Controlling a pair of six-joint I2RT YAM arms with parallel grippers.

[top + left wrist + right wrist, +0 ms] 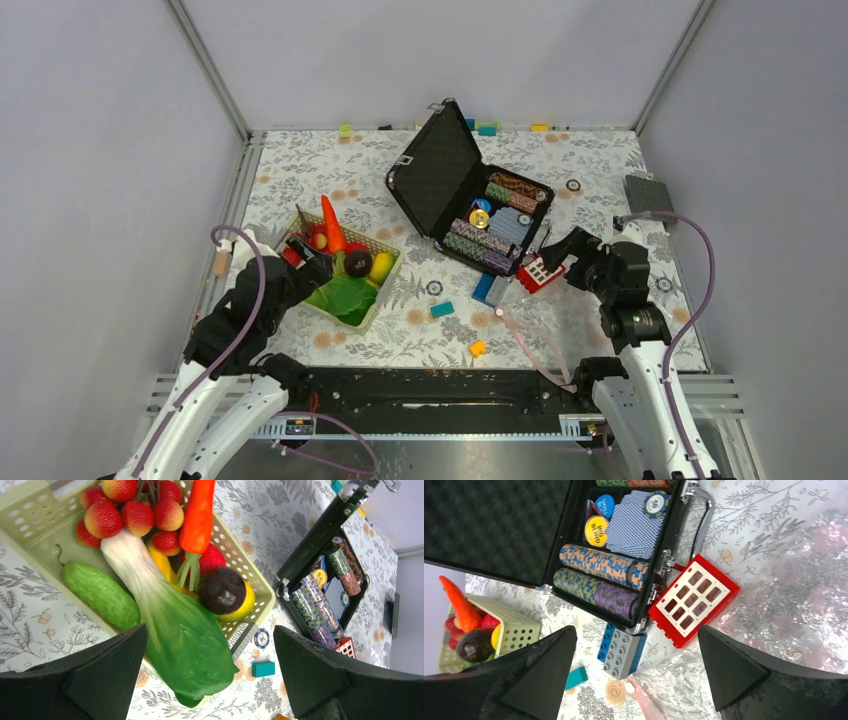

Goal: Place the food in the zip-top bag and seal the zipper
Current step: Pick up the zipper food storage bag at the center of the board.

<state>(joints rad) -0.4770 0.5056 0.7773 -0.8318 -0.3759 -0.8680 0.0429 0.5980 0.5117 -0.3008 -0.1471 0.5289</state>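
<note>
Over the basket [30,510], left gripper [210,645] gaped empty; well right of it, right gripper [636,635] likewise. Snagged food [197,515] could spill; bag [784,580] seemingly lay flat.

Red block [694,601] abuts the black case [499,525], perhaps overlapping the bag [796,597]

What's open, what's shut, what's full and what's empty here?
Black case: open, lid up, chips inside.
Basket: full of toy food.
Zip-top bag: lying flat, no food inside.
Zipper: cannot tell if sealed.
Left tool: open, holding nothing.
Right tool: open, holding nothing.
</note>
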